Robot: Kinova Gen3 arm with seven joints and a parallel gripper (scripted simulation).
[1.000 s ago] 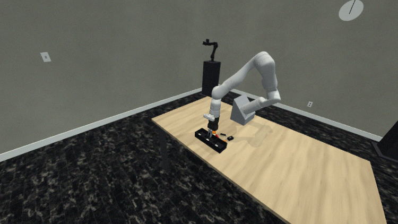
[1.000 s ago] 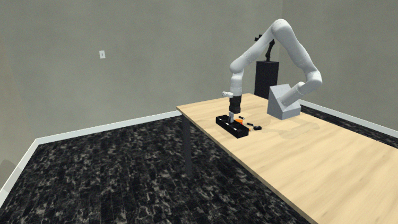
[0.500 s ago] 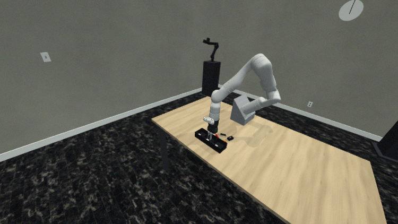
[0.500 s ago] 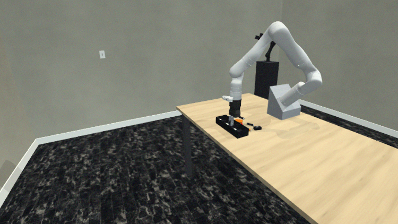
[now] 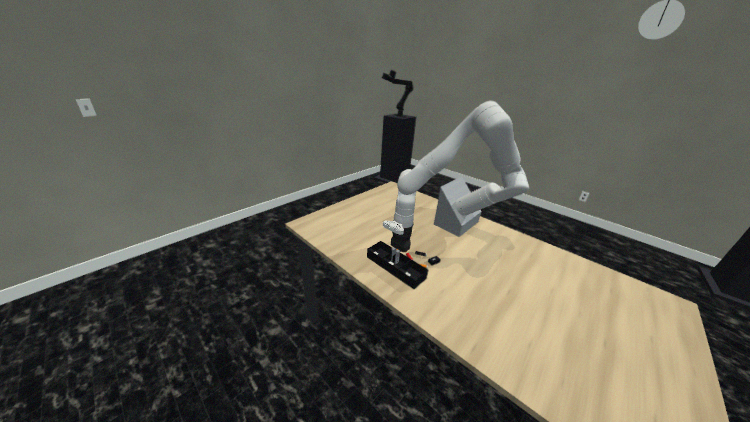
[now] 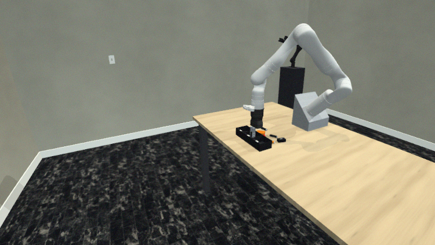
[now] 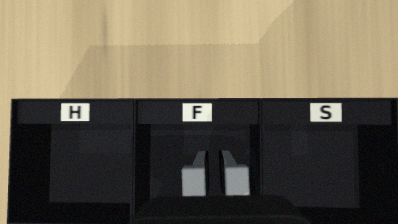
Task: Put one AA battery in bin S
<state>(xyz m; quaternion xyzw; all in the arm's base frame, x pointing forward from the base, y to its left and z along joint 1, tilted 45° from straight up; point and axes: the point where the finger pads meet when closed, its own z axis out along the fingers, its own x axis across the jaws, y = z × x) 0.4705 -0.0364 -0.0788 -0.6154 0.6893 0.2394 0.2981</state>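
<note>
Small items by bin row too tiny to ID; pincer base cut off at wrist view's bottom edge.

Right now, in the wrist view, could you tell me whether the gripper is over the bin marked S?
No, the gripper hangs over the middle bin marked F, beside bin S.

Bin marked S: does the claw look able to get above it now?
Probably yes. The claw hangs over the black tray's compartment F, right beside the open-topped compartment S; only a low divider lies between them.
</note>
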